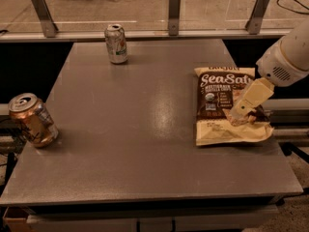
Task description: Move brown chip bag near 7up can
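The brown chip bag (219, 93) lies flat on the right side of the grey table (145, 129), with white "Sea Salt" lettering and cream edges. Its lower cream end (231, 133) is crumpled. My gripper (242, 116) comes down from the white arm at the right edge and hovers above the lower right part of the bag. The 7up can (116, 43), silvery white with greenish marks, stands upright at the table's far edge, left of centre and well away from the bag.
A copper-gold can (31, 120) stands at the table's left edge. A rail with metal posts (174, 11) runs behind the table. The white arm housing (287, 57) hangs over the table's right side.
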Robot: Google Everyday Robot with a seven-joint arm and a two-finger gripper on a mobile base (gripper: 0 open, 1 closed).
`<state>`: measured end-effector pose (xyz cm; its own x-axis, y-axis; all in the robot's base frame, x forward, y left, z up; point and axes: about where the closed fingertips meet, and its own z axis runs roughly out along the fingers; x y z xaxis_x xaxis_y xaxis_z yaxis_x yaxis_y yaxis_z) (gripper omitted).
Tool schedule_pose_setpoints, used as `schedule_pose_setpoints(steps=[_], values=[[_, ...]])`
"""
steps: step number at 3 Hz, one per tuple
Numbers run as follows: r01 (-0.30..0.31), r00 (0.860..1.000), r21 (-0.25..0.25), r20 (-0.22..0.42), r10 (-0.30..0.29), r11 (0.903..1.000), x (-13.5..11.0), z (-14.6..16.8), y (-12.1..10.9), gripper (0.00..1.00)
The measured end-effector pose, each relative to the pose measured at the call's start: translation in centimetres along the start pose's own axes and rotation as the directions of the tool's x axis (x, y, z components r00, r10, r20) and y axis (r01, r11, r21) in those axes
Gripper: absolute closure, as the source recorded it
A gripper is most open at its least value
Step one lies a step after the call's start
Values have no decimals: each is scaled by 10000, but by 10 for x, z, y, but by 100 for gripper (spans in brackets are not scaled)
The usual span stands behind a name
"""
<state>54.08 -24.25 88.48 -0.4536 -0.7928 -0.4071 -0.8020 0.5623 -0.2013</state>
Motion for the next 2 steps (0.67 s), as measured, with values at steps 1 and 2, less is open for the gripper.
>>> schedule_pose_setpoints(steps=[1, 2], values=[[-747, 9972, -171, 73, 748, 9971, 1, 15, 0, 18], [-1113, 9934, -272, 232, 1119, 9934, -3, 22, 1, 41]])
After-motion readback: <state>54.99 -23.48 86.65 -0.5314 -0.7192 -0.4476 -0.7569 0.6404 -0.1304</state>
